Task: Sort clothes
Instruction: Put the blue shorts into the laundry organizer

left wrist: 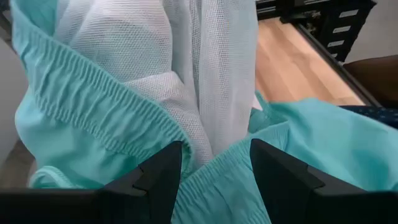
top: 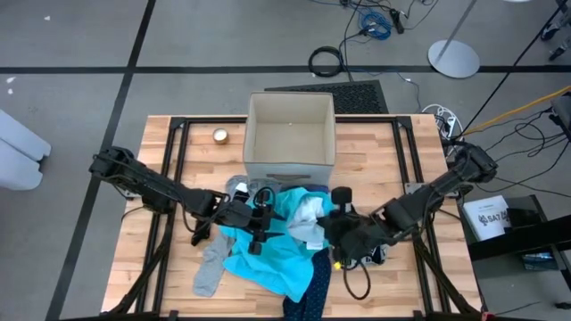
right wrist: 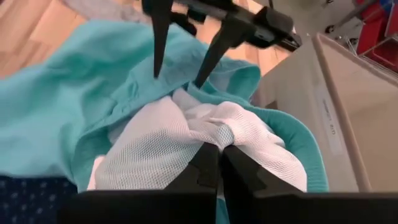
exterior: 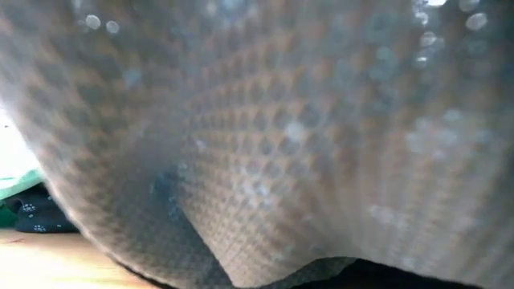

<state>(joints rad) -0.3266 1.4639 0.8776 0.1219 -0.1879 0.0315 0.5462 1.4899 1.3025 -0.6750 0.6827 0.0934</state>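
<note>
A bright turquoise garment with a white mesh lining lies in the heap of clothes at the table's middle. Beside it are a navy dotted piece and a grey piece. My right gripper is shut on the mesh, just right of the heap. My left gripper stands open over the garment's elastic waistband, coming in from the left. Cloth lying close to the low camera hides most of that view. My left gripper has its two fingers on either side of the turquoise waistband and mesh, pointing slantwise down; I cannot tell whether they touch the cloth. My right gripper pinches a bunched fold of the white mesh lining between its two fingers, slanting down from the table's right. The mesh is drawn up to a peak at the fingers, while the turquoise cloth lies on the heap.
The beige square box stands open just beyond the heap. A small round object sits on the wood to the box's left. Black frame rails run along both sides of the table. A dark dotted sock lies at the heap's edge.
</note>
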